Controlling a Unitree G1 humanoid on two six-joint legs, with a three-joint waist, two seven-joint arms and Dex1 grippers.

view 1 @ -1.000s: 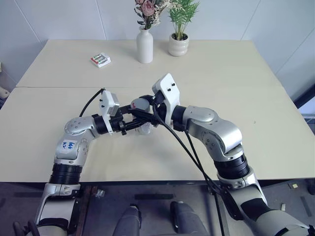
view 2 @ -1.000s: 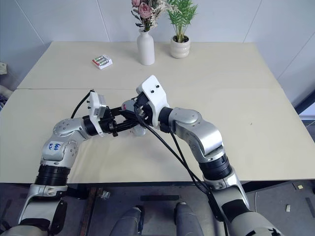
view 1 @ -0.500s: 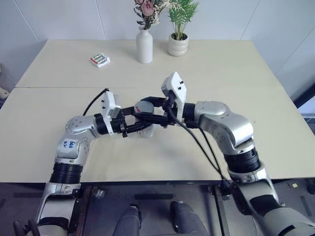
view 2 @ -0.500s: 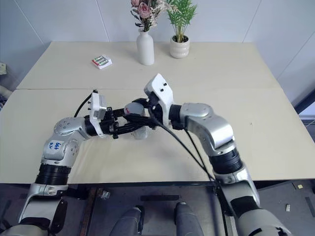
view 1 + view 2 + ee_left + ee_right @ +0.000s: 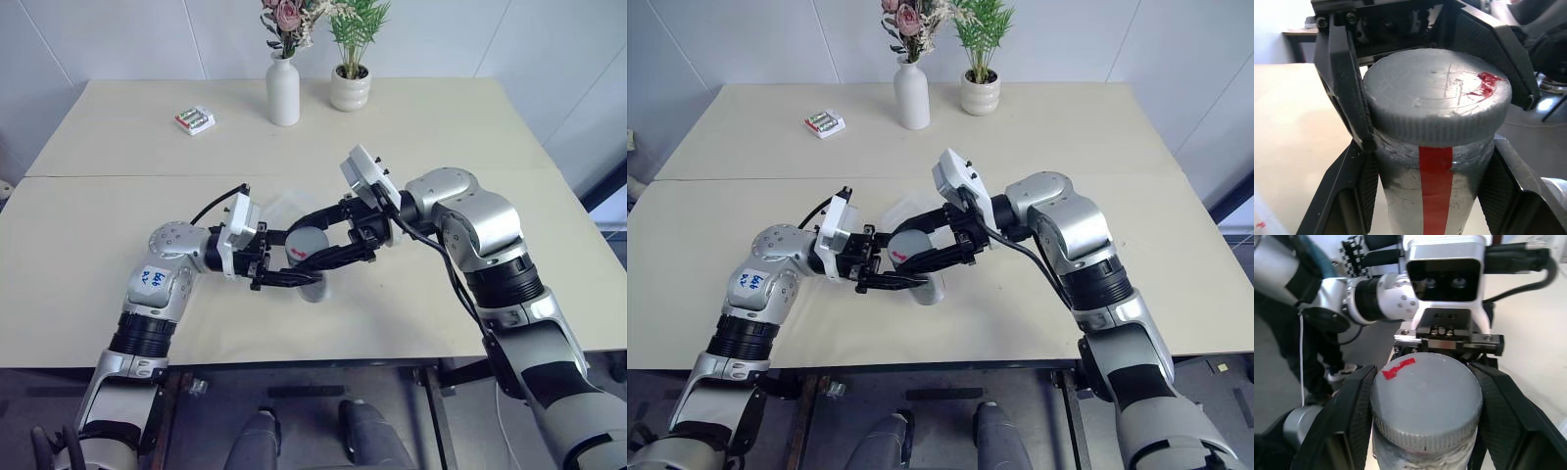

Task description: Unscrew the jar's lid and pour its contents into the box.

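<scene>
The silvery-grey jar (image 5: pixel 313 282), with a red stripe down its side (image 5: pixel 1436 196), hangs tilted above the table's near middle. My left gripper (image 5: pixel 294 276) comes in from the left and is shut on the jar's body. My right gripper (image 5: pixel 315 247) comes in from the right and is shut on the ribbed grey lid (image 5: pixel 1437 93), which has a red mark on top (image 5: pixel 1398 368). The lid sits on the jar. The clear box (image 5: pixel 904 209) lies on the table just behind the jar, partly hidden by the grippers. The contents are hidden.
A white vase of flowers (image 5: pixel 282 90) and a white plant pot (image 5: pixel 350 90) stand at the table's far edge. A small pack of batteries (image 5: pixel 194 120) lies far left. A seam (image 5: pixel 98 176) crosses the table. Its front edge (image 5: pixel 294 357) is close below the jar.
Both grippers, still shut on the jar and lid, have moved right and nearer. The right wrist has turned and its elbow swung out to the right. The jar tilts about as much as before.
</scene>
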